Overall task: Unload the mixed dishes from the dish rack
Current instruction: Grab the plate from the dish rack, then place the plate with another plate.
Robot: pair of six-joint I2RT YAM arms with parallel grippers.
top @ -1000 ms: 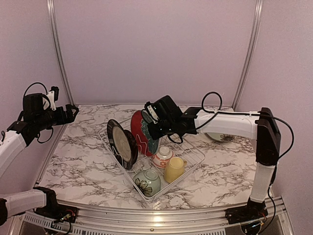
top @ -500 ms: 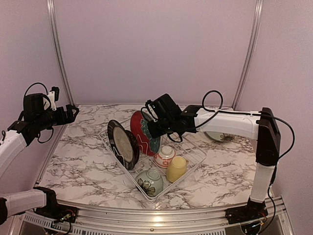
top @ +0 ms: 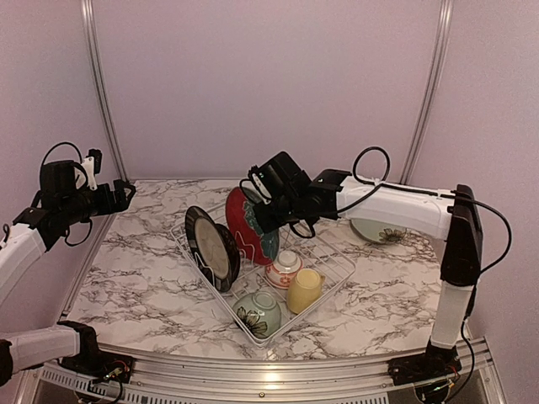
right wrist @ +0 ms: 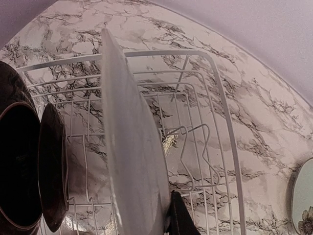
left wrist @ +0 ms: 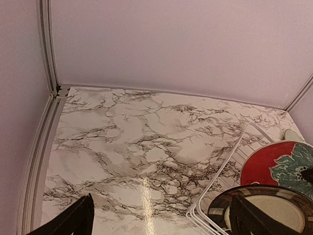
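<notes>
One red-and-teal plate (top: 250, 225) is upright on edge, rim clamped in the right fingers (right wrist: 179, 218); left fingers (left wrist: 73, 219) apart.

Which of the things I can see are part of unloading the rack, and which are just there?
Job: dish rack, red-and-teal plate in the right gripper's jaws, black-rimmed plates, red-patterned bowl, yellow cup, green flowered bowl, teal flowered plate, already out of the rack.
Just there: marble table, frame posts, left gripper, open, off to the side.
</notes>
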